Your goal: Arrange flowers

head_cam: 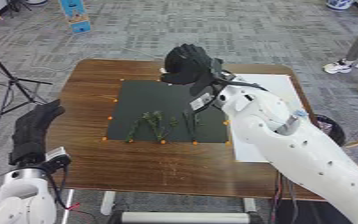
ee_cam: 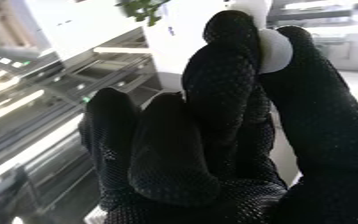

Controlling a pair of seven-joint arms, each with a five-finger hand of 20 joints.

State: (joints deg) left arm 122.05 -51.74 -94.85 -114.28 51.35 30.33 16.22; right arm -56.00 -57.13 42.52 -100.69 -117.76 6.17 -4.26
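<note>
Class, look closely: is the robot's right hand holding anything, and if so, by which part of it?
Yes: the right hand pinches a white thing by its rounded end, between its fingers. What the thing is cannot be told.

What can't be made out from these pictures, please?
Right wrist view: upper ends of the white object in the right hand and of green leaves, cut off by the top edge.
Head view: upper right corner of the black mat, hidden by the right arm.
Head view: species of the green stems, too small.

Stems (head_cam: 157, 123) on mat (head_cam: 140, 96), sheet (head_cam: 246, 150) to its right — both on the table (head_cam: 140, 165)
</note>
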